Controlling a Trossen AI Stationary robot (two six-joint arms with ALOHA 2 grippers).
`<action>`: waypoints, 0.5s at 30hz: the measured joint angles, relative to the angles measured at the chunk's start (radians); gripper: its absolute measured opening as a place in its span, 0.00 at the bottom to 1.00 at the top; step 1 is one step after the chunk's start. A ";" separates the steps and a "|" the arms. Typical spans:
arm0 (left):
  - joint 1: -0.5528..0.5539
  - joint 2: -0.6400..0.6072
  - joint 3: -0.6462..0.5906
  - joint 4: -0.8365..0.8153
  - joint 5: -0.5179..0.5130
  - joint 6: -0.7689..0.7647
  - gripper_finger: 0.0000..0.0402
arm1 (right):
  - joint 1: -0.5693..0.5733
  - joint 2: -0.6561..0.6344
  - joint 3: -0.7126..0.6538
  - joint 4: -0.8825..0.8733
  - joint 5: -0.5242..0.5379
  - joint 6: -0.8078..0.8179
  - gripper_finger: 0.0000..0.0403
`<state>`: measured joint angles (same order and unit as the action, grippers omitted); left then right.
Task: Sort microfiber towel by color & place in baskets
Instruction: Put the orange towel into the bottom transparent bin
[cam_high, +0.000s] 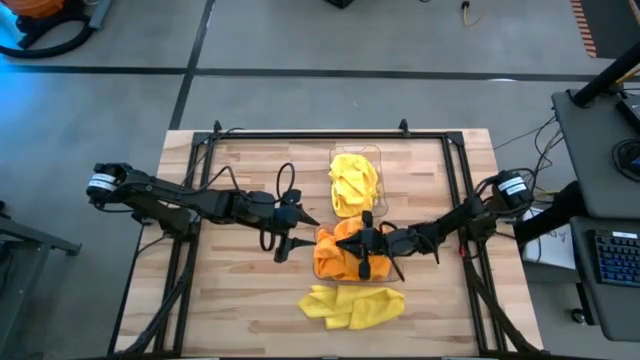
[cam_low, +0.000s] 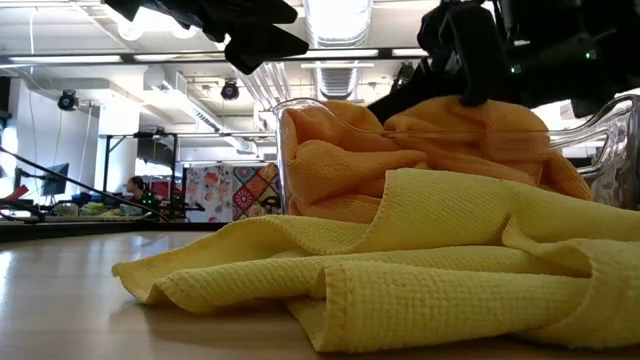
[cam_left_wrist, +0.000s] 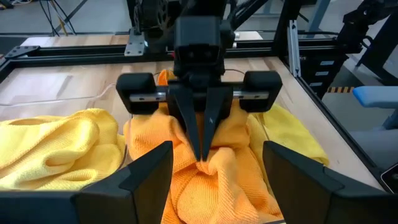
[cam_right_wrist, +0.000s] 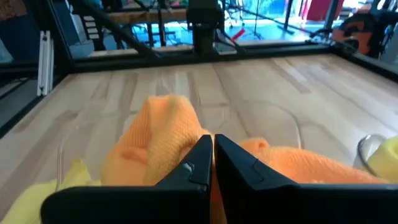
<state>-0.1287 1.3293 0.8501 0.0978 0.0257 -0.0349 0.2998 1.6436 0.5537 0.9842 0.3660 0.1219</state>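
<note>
right gripper (cam_high: 366, 262) of mine sits pinched together over the orange towels (cam_high: 335, 255) in the near basket (cam_high: 322, 272); my left gripper (cam_high: 288, 243) hangs spread just beside. low down, loose yellow towels (cam_low: 420, 270) lie before that basket. from my left wrist, closed fingers (cam_left_wrist: 200, 127) press into orange cloth.

A: How can the two arms be described?

B: Both are built of dark, near-black segments, and a white-and-silver collar is seen at each base joint. Black cables are looped along the links.

A: And the end effectors?

B: The right end effector (cam_left_wrist: 202, 134) is formed of a boxy black body, a wide crossbar and two tapered fingers. The left end effector (cam_high: 287, 243) is matte black, with broad angular fingers (cam_left_wrist: 149, 171).
</note>
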 joint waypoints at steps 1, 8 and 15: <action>0.000 0.000 0.000 0.000 0.000 0.000 0.58 | -0.001 0.006 0.000 -0.002 0.000 0.007 0.03; 0.000 0.000 0.000 0.000 0.000 0.000 0.58 | -0.006 0.042 0.001 -0.009 -0.002 0.048 0.03; 0.000 0.000 0.000 0.000 0.000 0.000 0.58 | -0.009 0.045 0.004 -0.051 0.000 0.070 0.03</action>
<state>-0.1287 1.3293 0.8501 0.0975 0.0257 -0.0353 0.2911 1.6882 0.5579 0.9330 0.3664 0.1917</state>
